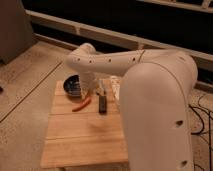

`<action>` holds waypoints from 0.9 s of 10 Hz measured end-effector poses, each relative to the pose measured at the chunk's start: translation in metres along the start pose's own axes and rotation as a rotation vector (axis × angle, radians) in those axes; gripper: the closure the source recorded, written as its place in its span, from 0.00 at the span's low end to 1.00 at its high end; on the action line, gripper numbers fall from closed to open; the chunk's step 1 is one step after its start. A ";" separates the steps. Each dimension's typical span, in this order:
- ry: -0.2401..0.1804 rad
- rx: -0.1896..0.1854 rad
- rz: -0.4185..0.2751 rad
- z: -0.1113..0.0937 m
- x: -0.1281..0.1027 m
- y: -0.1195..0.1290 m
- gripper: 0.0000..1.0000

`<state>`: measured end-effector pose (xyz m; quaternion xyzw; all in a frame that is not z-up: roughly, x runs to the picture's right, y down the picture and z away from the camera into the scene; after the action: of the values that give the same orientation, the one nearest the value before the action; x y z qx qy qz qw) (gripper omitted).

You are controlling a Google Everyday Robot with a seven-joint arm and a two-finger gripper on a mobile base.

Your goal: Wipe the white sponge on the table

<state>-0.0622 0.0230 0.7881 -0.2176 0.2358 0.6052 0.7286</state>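
Observation:
The table [80, 135] of light wooden planks fills the lower middle of the camera view. My white arm reaches in from the right, bends at the upper left and comes down over the table's far part. The gripper [92, 88] hangs well above the table there, between a dark bowl and a black bar, mostly hidden by the forearm. The white sponge [103, 85] is a pale bluish block lying at the far end of the black bar [102, 103], just right of the gripper.
A dark bowl [73, 85] stands at the table's far left corner. An orange object [82, 105] lies left of the black bar. A pale object [116, 88] shows partly behind my arm. Speckled floor surrounds the table, with a low wall behind.

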 end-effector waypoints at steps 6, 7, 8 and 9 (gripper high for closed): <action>-0.233 -0.188 -0.079 -0.033 -0.059 -0.038 0.35; -0.262 -0.208 -0.095 -0.040 -0.061 -0.042 0.35; -0.271 -0.215 -0.101 -0.043 -0.061 -0.042 0.35; -0.270 -0.216 -0.105 -0.043 -0.061 -0.039 0.35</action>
<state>-0.0369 -0.0570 0.7926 -0.2234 0.0578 0.6117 0.7567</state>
